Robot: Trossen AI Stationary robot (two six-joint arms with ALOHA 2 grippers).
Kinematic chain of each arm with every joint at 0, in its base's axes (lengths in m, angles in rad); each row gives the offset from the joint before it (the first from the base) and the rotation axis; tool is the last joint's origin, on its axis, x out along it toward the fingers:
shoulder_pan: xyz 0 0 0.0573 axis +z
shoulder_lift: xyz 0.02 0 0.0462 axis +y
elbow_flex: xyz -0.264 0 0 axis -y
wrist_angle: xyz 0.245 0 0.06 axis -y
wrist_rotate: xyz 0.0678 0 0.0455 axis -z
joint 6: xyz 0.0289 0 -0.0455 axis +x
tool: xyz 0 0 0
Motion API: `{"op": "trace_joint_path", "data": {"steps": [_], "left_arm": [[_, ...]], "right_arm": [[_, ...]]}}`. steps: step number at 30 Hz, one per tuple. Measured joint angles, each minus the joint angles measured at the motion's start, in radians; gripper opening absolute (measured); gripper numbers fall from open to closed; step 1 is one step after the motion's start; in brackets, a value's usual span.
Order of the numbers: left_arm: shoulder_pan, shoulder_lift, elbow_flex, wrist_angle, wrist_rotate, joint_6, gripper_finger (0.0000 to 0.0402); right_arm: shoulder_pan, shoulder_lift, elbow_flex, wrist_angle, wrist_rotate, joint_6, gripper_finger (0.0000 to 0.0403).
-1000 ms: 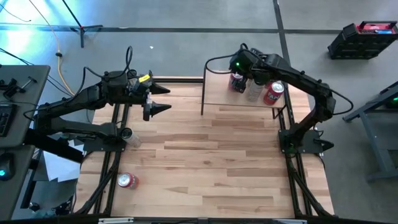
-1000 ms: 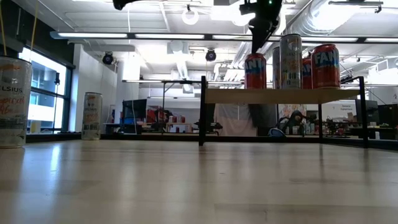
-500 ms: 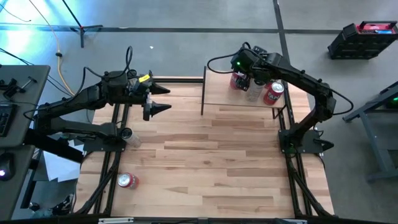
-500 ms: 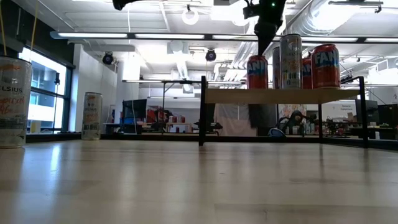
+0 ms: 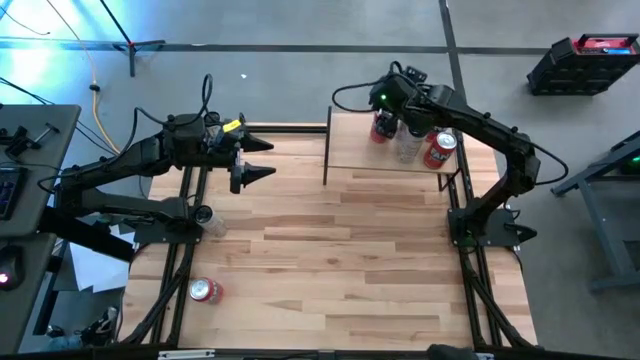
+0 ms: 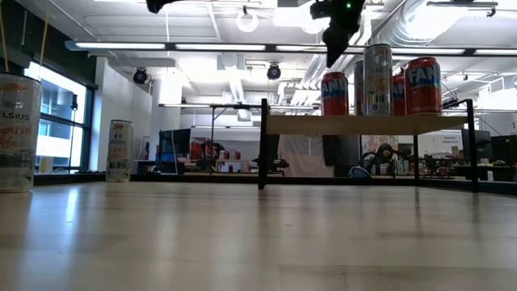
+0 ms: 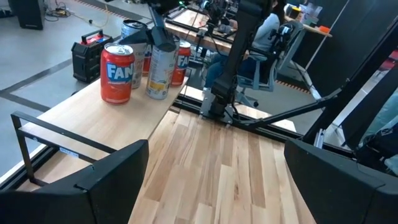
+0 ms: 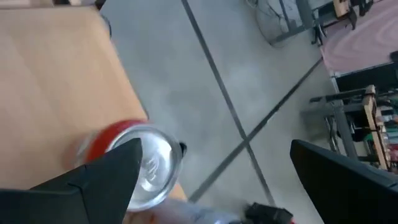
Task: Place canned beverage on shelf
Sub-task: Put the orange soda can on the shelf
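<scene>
Two cans (image 5: 205, 290) loose on tabletop (image 5: 340, 270): rigid, smooth, likely slippery; best gripped mid-body. Right gripper (image 5: 398, 100) wide open, empty, above shelf (image 5: 350, 150); left gripper (image 5: 255, 160) likewise open, empty.

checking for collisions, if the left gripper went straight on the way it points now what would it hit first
Probably nothing on the tabletop: the open left gripper points across bare planks toward the shelf, whose black upright looks first in line, though height is unclear.

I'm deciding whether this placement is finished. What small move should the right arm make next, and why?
Probably lift the right gripper clear and pull back toward the table. Its fingers are open above the red can, which stands upright on the shelf. Two cans wait on the table near the left arm.
</scene>
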Motion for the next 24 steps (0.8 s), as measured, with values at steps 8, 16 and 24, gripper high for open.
{"op": "trace_joint_path", "data": {"steps": [8,16,24], "left_arm": [[0.0,0.0,0.001,0.004,0.0,-0.025,0.0365],[0.0,0.0,0.001,0.015,0.001,-0.036,0.0365],[0.0,0.0,0.001,0.014,0.001,-0.04,0.0365]], "right_arm": [[-0.086,0.002,0.0,0.039,-0.149,-0.01,0.0394],[-0.131,0.047,0.002,0.053,-0.172,0.009,0.0394],[-0.114,0.041,0.002,0.055,-0.184,0.002,0.0394]]}}
